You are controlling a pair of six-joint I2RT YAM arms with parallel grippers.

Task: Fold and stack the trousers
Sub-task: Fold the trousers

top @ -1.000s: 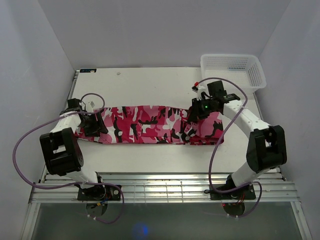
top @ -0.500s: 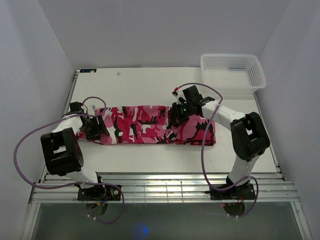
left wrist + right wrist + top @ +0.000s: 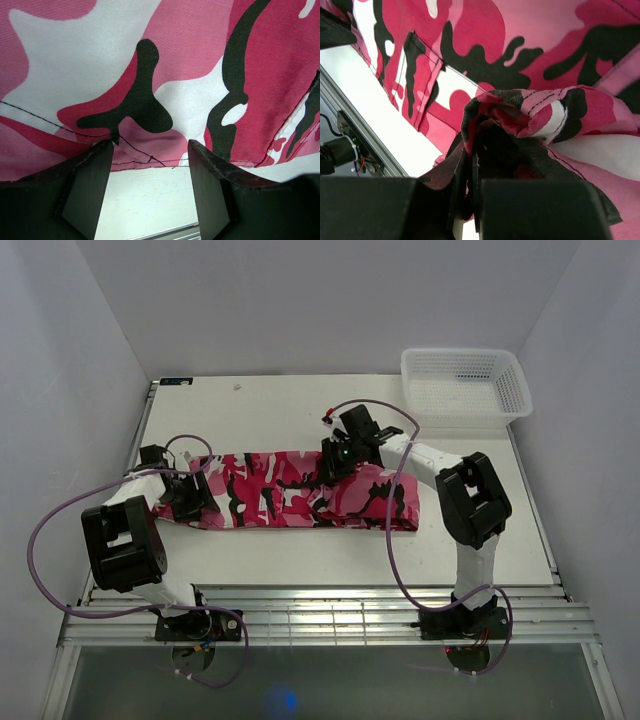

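Note:
The pink, white and black camouflage trousers [image 3: 270, 490] lie lengthwise across the table, with their right end folded over to the left. My right gripper [image 3: 335, 462] is shut on that end's bunched edge [image 3: 520, 115] and holds it above the middle of the trousers. My left gripper [image 3: 190, 490] sits at the trousers' left end, open, its fingertips reaching just past the stitched hem [image 3: 145, 155], over the cloth's edge. It holds nothing.
A white mesh basket [image 3: 465, 380] stands at the far right corner of the table. The metal rail of the table's near edge [image 3: 320, 610] runs in front of both arm bases. Grey walls close in both sides.
My right gripper has moved left, carrying the trousers' right end over the middle; the fold on the right has moved left with it. My left gripper has barely moved.

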